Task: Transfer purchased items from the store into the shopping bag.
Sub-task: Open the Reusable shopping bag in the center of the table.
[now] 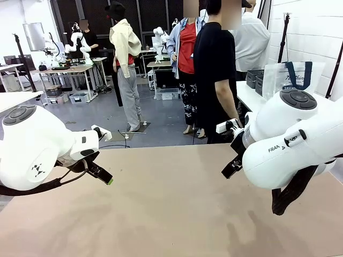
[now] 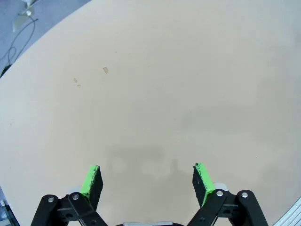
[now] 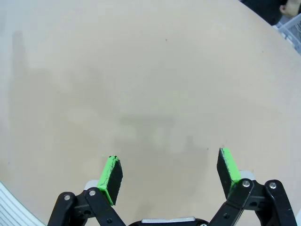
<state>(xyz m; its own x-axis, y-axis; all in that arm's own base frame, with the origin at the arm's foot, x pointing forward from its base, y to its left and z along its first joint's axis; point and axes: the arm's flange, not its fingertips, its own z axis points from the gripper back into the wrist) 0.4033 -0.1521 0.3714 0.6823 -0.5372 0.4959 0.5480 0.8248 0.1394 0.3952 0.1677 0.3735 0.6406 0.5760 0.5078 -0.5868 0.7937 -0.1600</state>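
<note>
Front view first: the shopping bag (image 1: pixel 293 77) stands upright on a white side table (image 1: pixel 247 96) at the far right, beyond my right arm (image 1: pixel 289 144) and partly hidden behind its joint; it is well apart from both pincers and touches neither. Dark lattice baskets (image 1: pixel 256 78) sit just beside the bag. My left pincer (image 1: pixel 102 174) hangs low over the far left of the tan table (image 1: pixel 171 214); my right pincer (image 1: pixel 231 166) hangs over its right half, pointing down and inward. A person (image 1: pixel 214 69) in a black shirt stands at the table's far edge.

Left wrist view gives what the front one cannot: my left pincer (image 2: pixel 146 176) spread wide, green pads (image 2: pixel 90 181) far apart with nothing between them; bare tan surface lies beneath, with a few small specks (image 2: pixel 105 70). Right wrist view shows the same of my right pincer (image 3: pixel 170 169): jaws wide and gripping nothing, over bare tabletop.

Writing: black letters "FRAN" run along my right arm before the curve cuts them off. The bag's navy patch (image 1: pixel 290 86) carries white lettering and its face a faint script, both too small for me to read.
</note>
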